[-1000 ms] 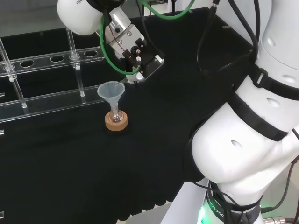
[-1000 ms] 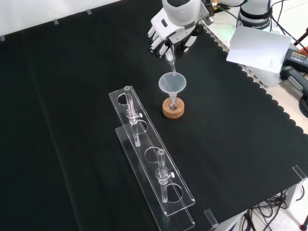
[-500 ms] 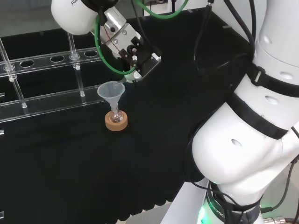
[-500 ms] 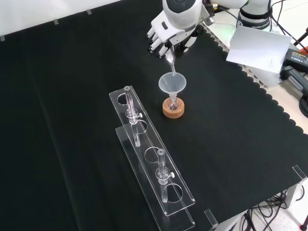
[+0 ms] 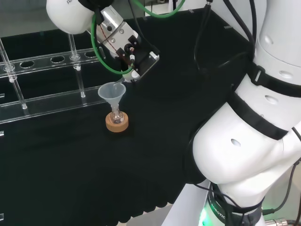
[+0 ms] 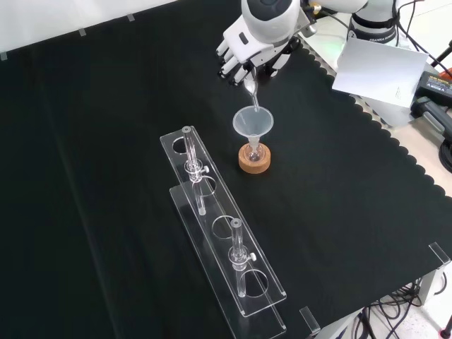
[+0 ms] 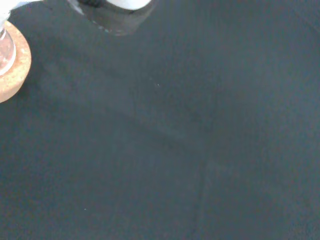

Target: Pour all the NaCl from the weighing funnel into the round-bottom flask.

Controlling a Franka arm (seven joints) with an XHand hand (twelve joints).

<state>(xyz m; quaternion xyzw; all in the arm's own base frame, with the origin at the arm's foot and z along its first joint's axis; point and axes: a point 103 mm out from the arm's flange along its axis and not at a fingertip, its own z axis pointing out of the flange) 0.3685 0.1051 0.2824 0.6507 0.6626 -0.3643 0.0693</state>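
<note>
Black cloth [image 6: 106,141] covers my bench, its scalloped edge at the front view's right, with 1 clear tube rack [image 6: 224,240] near. My hand [image 6: 244,49] pinches the weighing funnel [image 6: 250,86], spout tipped into the funnel [image 6: 253,124] on the round-bottom flask [image 6: 253,150], which sits on its cork ring [image 6: 254,162].

In the front view, the funnel [image 6: 253,123] sits in the flask [image 6: 254,151] on the cork ring [image 6: 254,162], right of the rack [image 6: 222,233].

Even overhead lighting, soft shadows; glare on the white arm link [image 5: 244,141]; wrist view blurred, black cloth [image 7: 200,150] washed grey.
</note>
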